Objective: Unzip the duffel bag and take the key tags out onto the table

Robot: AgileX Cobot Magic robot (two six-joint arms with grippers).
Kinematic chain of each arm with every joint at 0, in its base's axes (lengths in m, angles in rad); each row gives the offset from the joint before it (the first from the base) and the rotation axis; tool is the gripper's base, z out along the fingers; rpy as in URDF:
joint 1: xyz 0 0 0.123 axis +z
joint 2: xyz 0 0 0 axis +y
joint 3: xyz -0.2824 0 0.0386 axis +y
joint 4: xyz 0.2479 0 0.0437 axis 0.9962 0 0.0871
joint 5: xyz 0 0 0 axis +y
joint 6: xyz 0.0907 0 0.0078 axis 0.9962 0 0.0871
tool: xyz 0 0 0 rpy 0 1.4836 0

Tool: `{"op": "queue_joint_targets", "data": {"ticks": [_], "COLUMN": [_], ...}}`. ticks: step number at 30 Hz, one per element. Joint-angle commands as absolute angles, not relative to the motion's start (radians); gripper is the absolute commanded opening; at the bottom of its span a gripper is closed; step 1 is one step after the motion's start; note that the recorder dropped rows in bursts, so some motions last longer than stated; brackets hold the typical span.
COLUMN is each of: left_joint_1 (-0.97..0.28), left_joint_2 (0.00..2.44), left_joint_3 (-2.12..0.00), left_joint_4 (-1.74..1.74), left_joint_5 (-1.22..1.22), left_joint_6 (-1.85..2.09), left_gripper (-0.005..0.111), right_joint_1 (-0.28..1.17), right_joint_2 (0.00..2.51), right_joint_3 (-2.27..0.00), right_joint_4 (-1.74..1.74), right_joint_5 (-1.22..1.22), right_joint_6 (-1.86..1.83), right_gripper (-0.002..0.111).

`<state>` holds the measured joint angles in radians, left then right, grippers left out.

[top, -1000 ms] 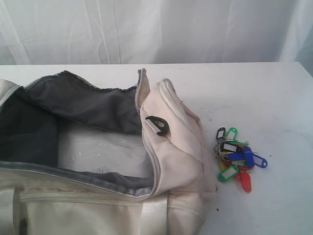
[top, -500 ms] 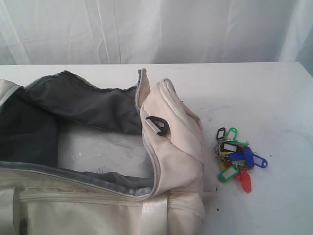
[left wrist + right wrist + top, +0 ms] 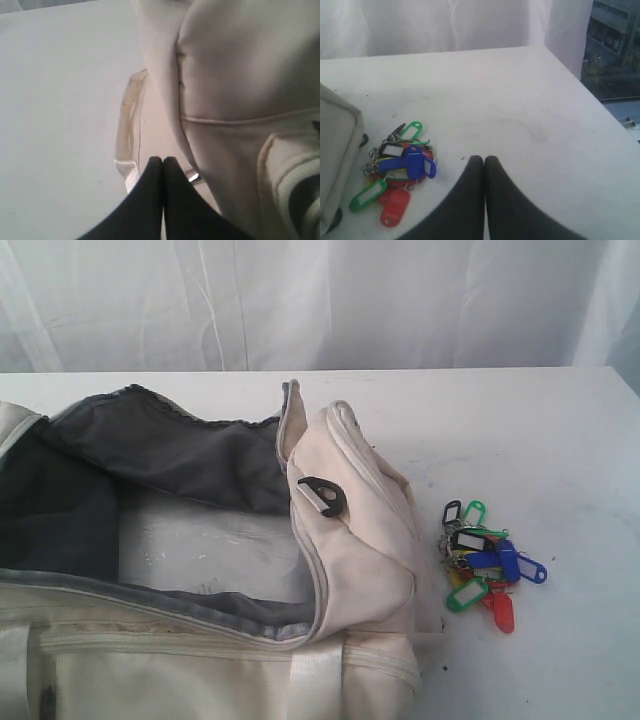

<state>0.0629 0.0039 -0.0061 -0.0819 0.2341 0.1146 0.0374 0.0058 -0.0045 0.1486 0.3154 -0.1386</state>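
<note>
Beside the duffel bag (image 3: 240,100) the left gripper (image 3: 163,160) hovers closed; the right gripper (image 3: 483,159), closed, hovers near the key tags (image 3: 405,164).

No change shows across the exterior views: the bag (image 3: 360,530) and tags (image 3: 485,565) lie exactly as before.

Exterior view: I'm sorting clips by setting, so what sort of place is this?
Likely an indoor lab or recording setup: a wide white table, a white curtain hung behind it, and a window onto city buildings.
</note>
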Motion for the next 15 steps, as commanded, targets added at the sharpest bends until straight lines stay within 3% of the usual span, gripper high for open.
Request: {"op": "queue_joint_targets", "data": {"ticks": [1,15], "left_joint_1": [0.064,0.064], "left_joint_2": [0.000,0.000], "left_joint_3": [0.000,0.000], "left_joint_4": [-0.088,-0.088], "left_joint_5": [0.236,0.236], "left_joint_6": [0.111,0.111], "left_gripper": [0.000,0.000], "right_joint_1": [0.098,0.151], "right_joint_2": [0.000,0.000], "right_joint_3": [0.000,0.000], "right_joint_4": [0.138,0.140], "right_joint_5": [0.329,0.334], "right_joint_6": [-0.161,-0.153], "right_gripper": [0.000,0.000]}}
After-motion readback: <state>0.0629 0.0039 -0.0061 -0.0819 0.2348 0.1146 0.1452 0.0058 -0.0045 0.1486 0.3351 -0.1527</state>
